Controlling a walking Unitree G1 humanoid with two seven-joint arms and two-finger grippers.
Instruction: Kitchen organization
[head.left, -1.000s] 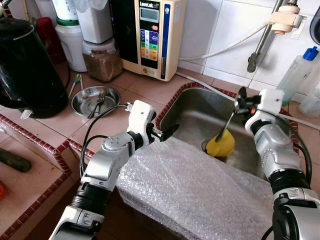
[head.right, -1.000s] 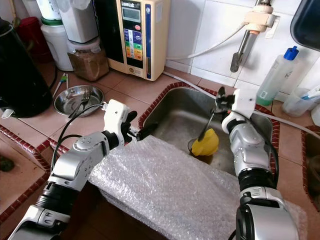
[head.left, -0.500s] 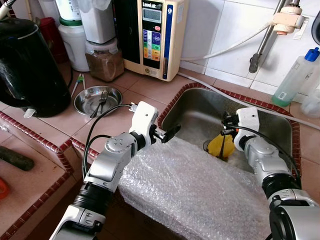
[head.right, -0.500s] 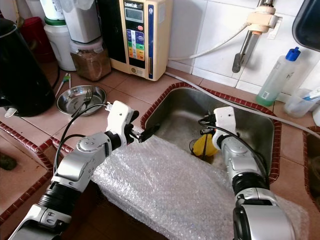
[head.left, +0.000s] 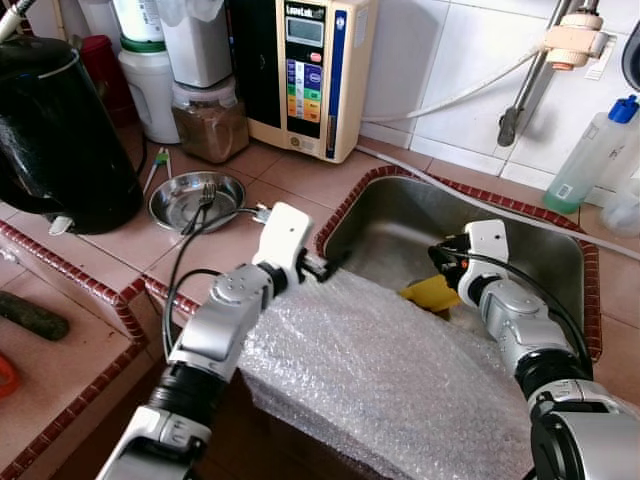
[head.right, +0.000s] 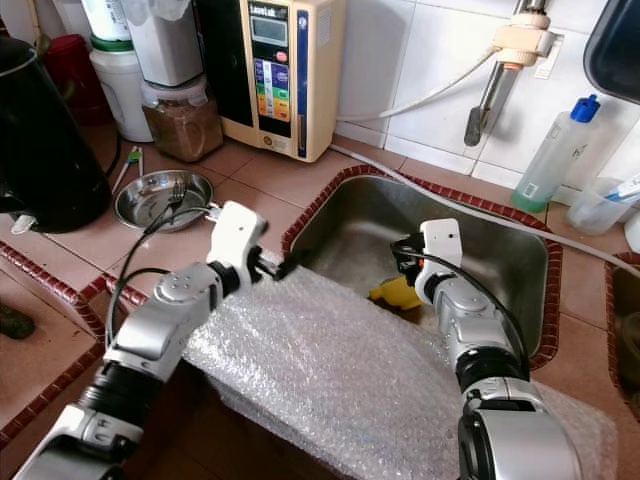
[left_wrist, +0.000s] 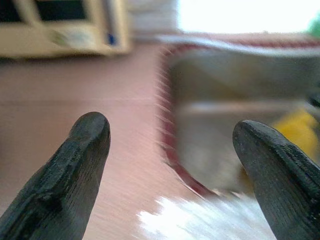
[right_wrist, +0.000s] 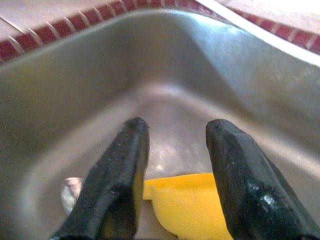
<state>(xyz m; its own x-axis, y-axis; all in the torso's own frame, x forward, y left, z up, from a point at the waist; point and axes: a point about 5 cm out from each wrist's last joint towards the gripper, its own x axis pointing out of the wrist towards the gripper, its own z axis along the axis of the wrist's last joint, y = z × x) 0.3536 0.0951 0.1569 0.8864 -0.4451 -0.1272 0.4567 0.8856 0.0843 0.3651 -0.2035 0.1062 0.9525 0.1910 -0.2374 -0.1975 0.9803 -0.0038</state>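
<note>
The tidying looks early; one yellow object (right_wrist: 192, 202) lies on the floor of the sink (head.left: 520, 225), at about 4 o'clock in the head view; the right gripper (right_wrist: 175, 150) hangs right over it, jaws spread, nothing gripped yet; the left gripper (left_wrist: 172, 145), jaws spread and empty, hovers at the sink's 9 o'clock rim above one bubble-wrap sheet (head.left: 390, 380); on the bench sit one kettle (head.left: 60, 130), one steel bowl (head.left: 190, 198) with a fork, untouched.

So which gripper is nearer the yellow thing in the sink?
Right. The right gripper is down in the sink with the yellow thing below its jaws; the left gripper hovers at the sink's near-left rim, jaws open.
</note>
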